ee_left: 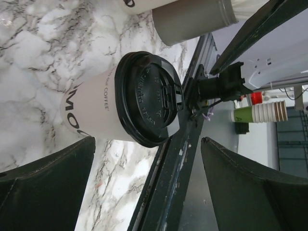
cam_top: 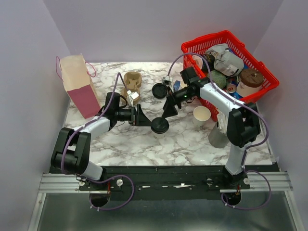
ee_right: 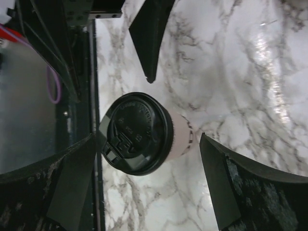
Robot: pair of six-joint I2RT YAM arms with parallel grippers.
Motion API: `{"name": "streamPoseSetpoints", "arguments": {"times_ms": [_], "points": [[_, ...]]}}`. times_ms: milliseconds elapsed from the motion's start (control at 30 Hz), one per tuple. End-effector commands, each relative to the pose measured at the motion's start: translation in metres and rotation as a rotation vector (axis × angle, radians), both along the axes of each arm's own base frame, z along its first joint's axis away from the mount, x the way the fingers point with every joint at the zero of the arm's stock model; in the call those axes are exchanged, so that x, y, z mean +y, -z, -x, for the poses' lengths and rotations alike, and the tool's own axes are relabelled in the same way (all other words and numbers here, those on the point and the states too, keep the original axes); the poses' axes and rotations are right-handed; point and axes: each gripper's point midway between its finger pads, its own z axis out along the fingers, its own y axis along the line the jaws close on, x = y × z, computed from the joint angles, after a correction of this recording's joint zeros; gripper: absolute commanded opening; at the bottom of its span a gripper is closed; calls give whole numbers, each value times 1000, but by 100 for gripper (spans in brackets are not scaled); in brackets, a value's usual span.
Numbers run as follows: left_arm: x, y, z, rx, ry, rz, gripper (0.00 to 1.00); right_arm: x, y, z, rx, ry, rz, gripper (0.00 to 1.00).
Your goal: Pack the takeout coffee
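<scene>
1. A white marble table point(cam_top: 192, 144) with grey veining fills a booth with pale lavender walls point(cam_top: 144, 29). A black rail runs along its near edge, where both arm bases are bolted.
2. The takeout coffee point(cam_top: 160, 126) stands upright near the middle of the table, toward the near side. Its black lid is seated on the white cup, and dark lettering runs round the wall.
3. The left gripper point(cam_top: 143, 117) hangs just to the left of the cup, jaws spread wide and grasping nothing. In its wrist view the dark fingers point(ee_left: 48, 187) frame the cup without touching it.
4. The right gripper point(cam_top: 168, 109) hangs just beyond the cup and to its right, likewise released and empty. The cup shows between its fingers point(ee_right: 231, 183) with a gap on each side.
5. To the right stand a lidless white paper cup point(cam_top: 201, 115) and, nearer the edge, a grey cup point(cam_top: 219, 136).
6. Farther back lies a round black object point(cam_top: 159, 90); whether it is a loose lid or a lidded cup cannot be told.
7. A cardboard cup carrier point(cam_top: 132, 82) sits at the back.
8. A cream and pink paper bag point(cam_top: 79, 86) stands at the far left.
9. A red plastic basket point(cam_top: 219, 38) at the far right holds assorted containers.
</scene>
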Motion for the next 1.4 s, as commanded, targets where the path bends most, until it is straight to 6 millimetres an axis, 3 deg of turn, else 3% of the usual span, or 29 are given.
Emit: {"name": "streamPoseSetpoints", "arguments": {"times_ms": [0,500,1067,1367], "points": [[-8,-2,5,7,53,45,99,7,2,24,196,-44,-65,95],[-11,27,-1,113,58,44,98,6,32,35,410,-63,-107,86],[-9,60,-1,197,65,-9,97,4,71,21,577,19,-68,73],[-10,73,-4,266,50,11,97,1,94,27,652,55,-21,69]]}}
